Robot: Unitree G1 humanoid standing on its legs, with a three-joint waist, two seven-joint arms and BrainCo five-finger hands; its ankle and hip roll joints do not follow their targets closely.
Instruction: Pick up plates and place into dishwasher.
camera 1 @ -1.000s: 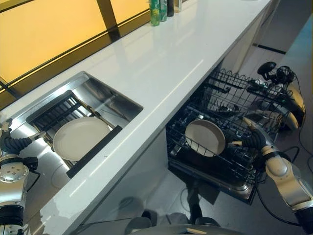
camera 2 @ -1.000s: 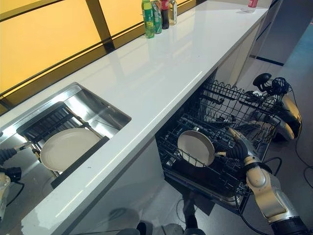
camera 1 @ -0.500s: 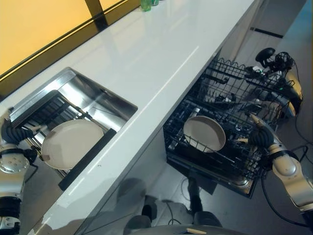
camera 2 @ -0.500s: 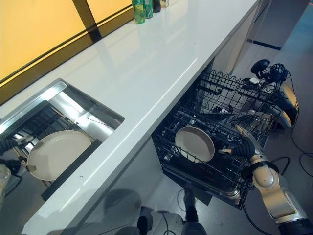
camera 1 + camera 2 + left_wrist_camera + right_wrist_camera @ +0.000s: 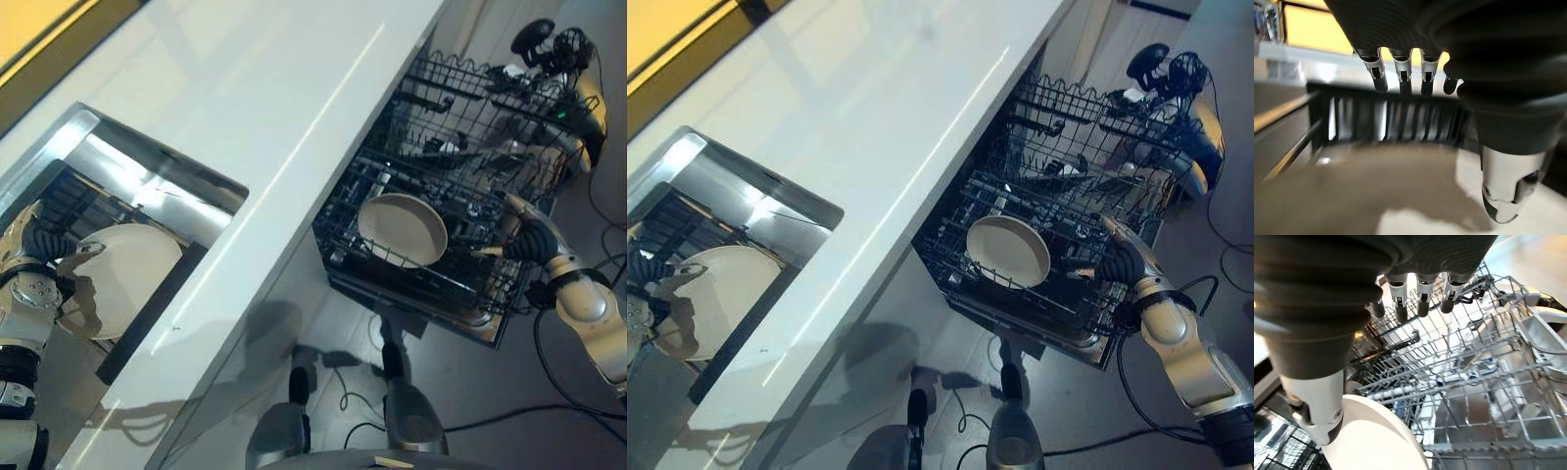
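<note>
a white countertop (image 5: 245,108) runs over a steel sink (image 5: 127,171) whose dark rack (image 5: 157,318) bears a cream plate (image 5: 127,274) (another plate (image 5: 402,230) leans in the dishwasher's lower wire rack (image 5: 431,284)).

I see the sink (image 5: 147,162) set into the counter (image 5: 265,88) at left, one plate (image 5: 122,279) lying in it on a rack (image 5: 73,201). At right, below the counter edge, the dishwasher rack (image 5: 441,196) (pulled out) holds a second plate (image 5: 402,230) near its front.

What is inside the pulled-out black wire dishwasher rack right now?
One round cream plate lies in the black wire dishwasher rack, with the right hand open beside it. Dark items sit farther back, too tangled in wires to identify.
</note>
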